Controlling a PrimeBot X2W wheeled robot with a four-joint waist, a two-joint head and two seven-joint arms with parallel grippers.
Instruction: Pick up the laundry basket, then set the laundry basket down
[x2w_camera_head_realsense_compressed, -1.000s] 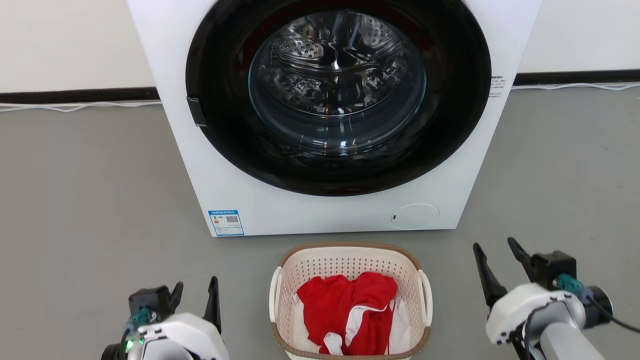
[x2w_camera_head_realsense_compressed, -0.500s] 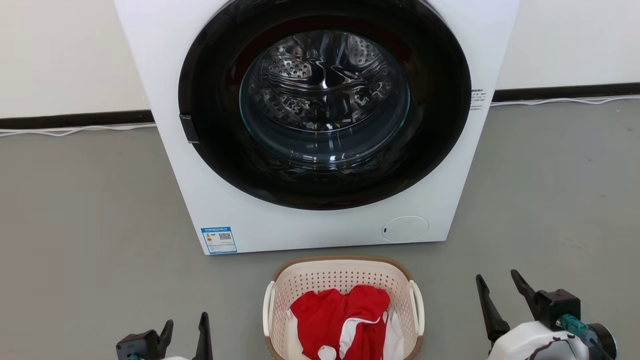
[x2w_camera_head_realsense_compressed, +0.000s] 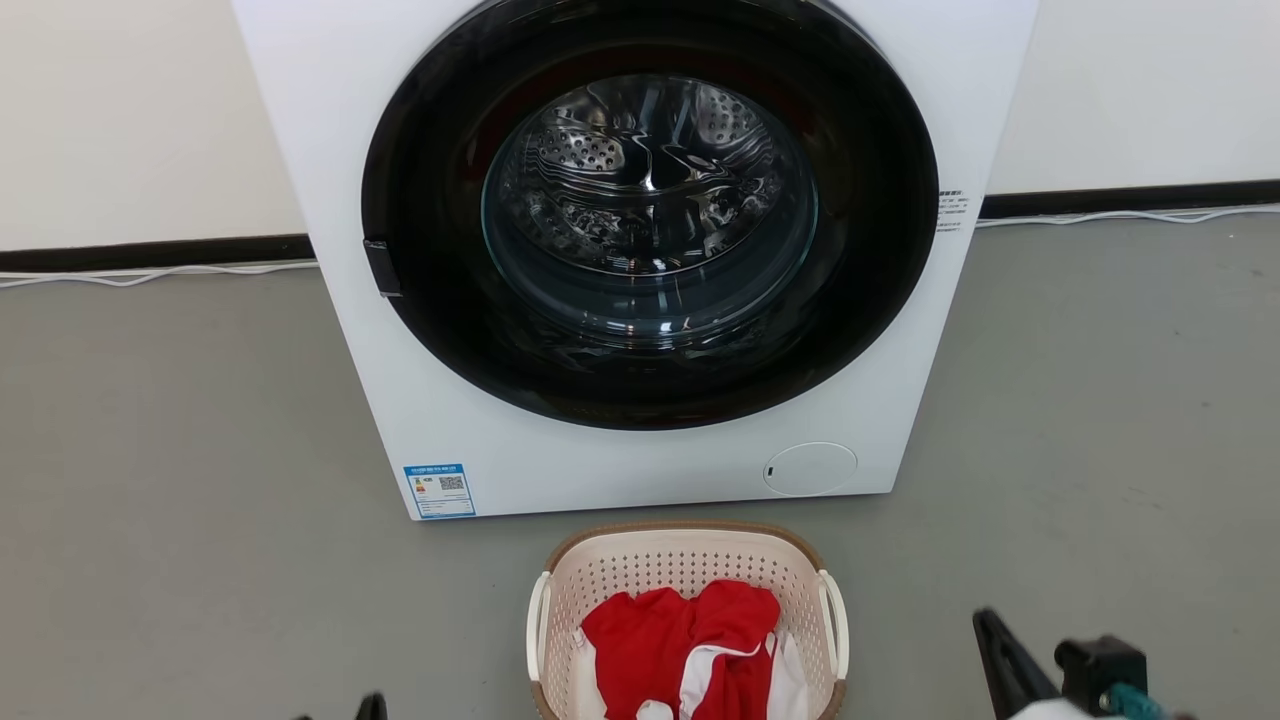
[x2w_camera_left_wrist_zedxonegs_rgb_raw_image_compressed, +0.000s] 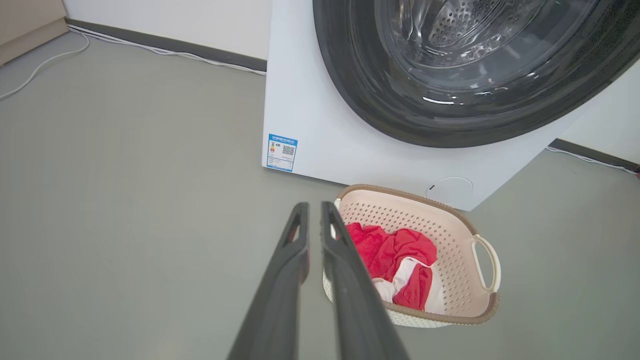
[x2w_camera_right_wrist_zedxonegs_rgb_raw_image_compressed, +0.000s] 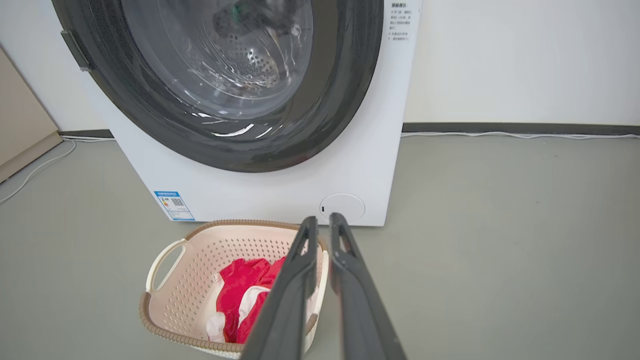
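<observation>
Noting laundry basket (x2w_camera_head_realsense_compressed: 690, 572) sitting on grey floor (x2w_camera_head_realsense_compressed: 200, 450) at lower centre of head view, just before white washing machine (x2w_camera_head_realsense_compressed: 640, 470), holding red-and-white cloth (x2w_camera_head_realsense_compressed: 690, 640). Recording cream perforated walls, brown woven-look rim, looped handles (x2w_camera_left_wrist_zedxonegs_rgb_raw_image_compressed: 487, 262). Getting finger detail from wrist views: left claw (x2w_camera_left_wrist_zedxonegs_rgb_raw_image_compressed: 314, 206) and right claw (x2w_camera_right_wrist_zedxonegs_rgb_raw_image_compressed: 322, 217) nearly closed, thin slit between fingers (x2w_camera_left_wrist_zedxonegs_rgb_raw_image_compressed: 280, 280), gripping nothing. Getting perforated steel drum (x2w_camera_head_realsense_compressed: 650, 190) head-on from head view.

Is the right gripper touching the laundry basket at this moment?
Apart. The head view shows it: a wide strip of bare grey floor lies between the right gripper and the laundry basket.
</observation>
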